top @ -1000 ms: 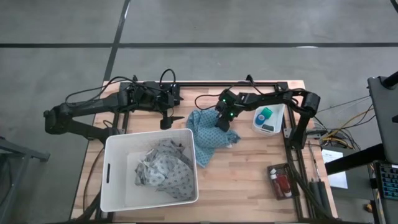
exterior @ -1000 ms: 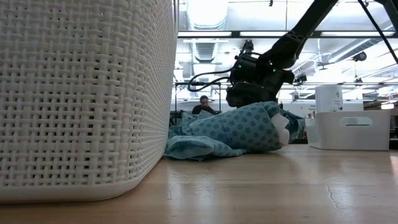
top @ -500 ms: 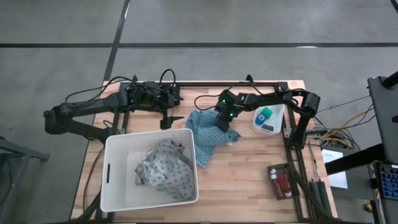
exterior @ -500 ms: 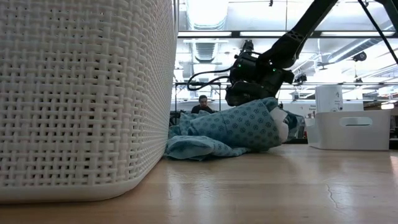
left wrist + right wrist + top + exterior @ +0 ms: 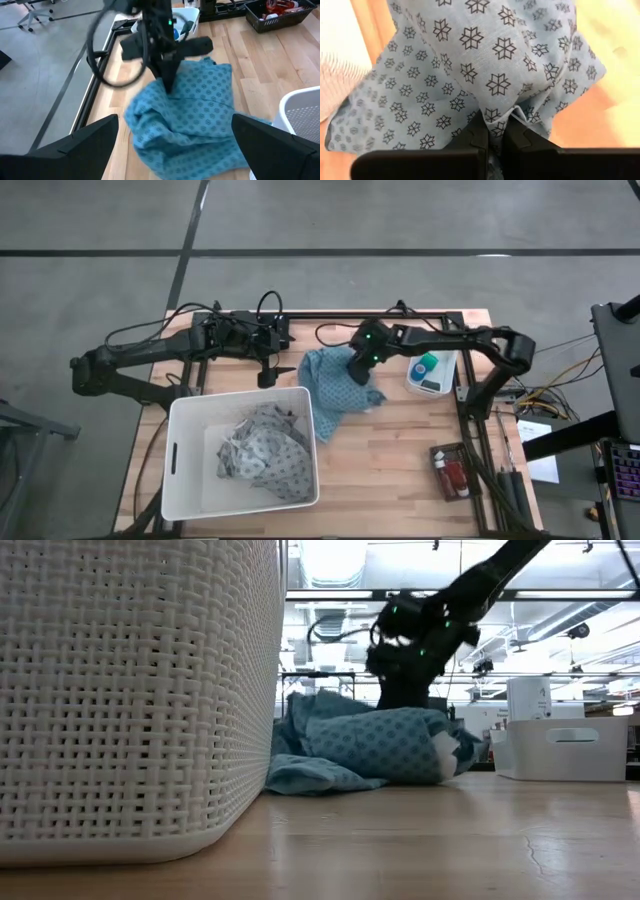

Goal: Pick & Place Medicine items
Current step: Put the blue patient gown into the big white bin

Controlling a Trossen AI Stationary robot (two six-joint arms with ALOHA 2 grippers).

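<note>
A blue-grey patterned cloth [image 5: 335,388] lies bunched on the table between the white basket [image 5: 190,470] and a small white bin [image 5: 440,378]. My right gripper [image 5: 357,370] stands over the cloth's right part, pointing down and shut on it. My left gripper [image 5: 268,376] hangs open near the table's far edge, left of the cloth and touching nothing. A teal-green roll [image 5: 428,363] and a blue piece sit in the white bin. Red bottles [image 5: 452,476] lie in a dark tray at the right near corner. My right gripper pinches a raised fold of the cloth [image 5: 493,116] between its two fingers [image 5: 479,131], coming from above and pointing down. The fabric gathers into creases at the fingertips. The rest of the cloth [image 5: 370,745] lies in a heap on the table.
The white woven basket [image 5: 130,690] holds more patterned cloths [image 5: 262,452] and fills the left near part of the table. Bare wood lies between the cloth, the bin and the dark tray [image 5: 447,470]. Cables run along the far edge.
My right gripper has risen a little and tipped into a steeper downward stance, and has closed on the cloth. The cloth's left part now stands higher.
</note>
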